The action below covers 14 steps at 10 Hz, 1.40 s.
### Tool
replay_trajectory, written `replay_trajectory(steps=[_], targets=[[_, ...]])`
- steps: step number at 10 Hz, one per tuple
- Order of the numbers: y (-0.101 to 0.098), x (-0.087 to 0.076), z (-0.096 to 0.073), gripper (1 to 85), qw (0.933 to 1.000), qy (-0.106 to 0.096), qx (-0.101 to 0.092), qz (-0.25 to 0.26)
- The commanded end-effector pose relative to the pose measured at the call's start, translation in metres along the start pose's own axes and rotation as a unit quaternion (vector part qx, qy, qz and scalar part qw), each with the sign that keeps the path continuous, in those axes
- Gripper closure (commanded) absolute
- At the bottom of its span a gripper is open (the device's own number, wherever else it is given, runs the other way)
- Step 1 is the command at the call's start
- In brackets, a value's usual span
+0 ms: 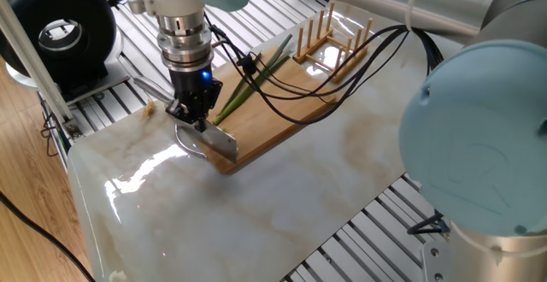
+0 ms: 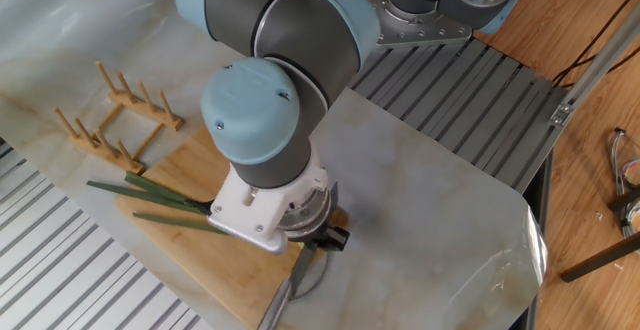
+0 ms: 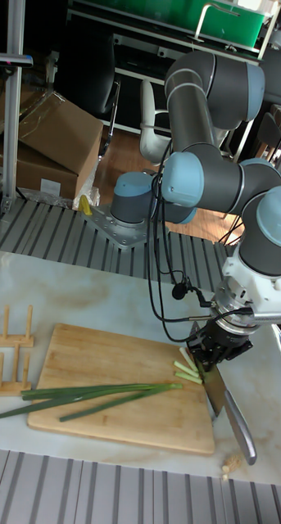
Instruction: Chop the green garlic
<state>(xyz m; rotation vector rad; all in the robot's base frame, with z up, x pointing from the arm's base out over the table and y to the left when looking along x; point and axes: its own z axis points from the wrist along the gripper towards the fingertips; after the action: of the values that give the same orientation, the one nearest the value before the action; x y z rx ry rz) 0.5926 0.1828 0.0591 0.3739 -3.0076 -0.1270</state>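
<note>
The green garlic (image 3: 99, 395) is lying lengthwise along the cutting board (image 3: 99, 360), pale end pointing to the gripper (image 3: 212, 354), which is pinching a knife (image 3: 220, 401).

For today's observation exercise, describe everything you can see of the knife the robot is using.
The knife has a flat, shiny metal blade and a long silvery handle. The gripper is shut on the knife, its dark fingers clamped near the top of the blade. The blade stands on edge, tilted, and seems to meet the wooden cutting board near its end, just past the pale cut end of the green garlic and some short cut pieces. The handle reaches out beyond the board's edge, over the marble table.
</note>
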Motion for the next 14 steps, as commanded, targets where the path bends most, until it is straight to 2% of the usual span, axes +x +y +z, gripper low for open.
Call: replay_trajectory(steps=[1, 3, 5, 6, 8, 10, 11, 12, 14], targets=[[-0.001, -0.001, -0.003, 84.3, 0.9979, -0.002, 0.006, -0.064], [0.002, -0.002, -0.004, 84.3, 0.9947, -0.004, 0.002, -0.103], [0.010, -0.002, 0.000, 84.3, 0.9907, -0.014, -0.030, -0.132], [0.009, -0.001, 0.001, 84.3, 0.9892, -0.016, -0.034, -0.141], [0.002, 0.001, 0.000, 84.3, 0.9883, -0.011, -0.024, -0.150], [-0.008, 0.004, -0.014, 84.3, 0.9865, -0.003, -0.018, -0.163], [-0.009, 0.006, -0.019, 84.3, 0.9867, -0.002, -0.017, -0.162], [-0.006, 0.006, -0.020, 84.3, 0.9869, -0.004, -0.023, -0.160], [-0.010, 0.006, -0.020, 84.3, 0.9855, -0.003, -0.018, -0.169]])
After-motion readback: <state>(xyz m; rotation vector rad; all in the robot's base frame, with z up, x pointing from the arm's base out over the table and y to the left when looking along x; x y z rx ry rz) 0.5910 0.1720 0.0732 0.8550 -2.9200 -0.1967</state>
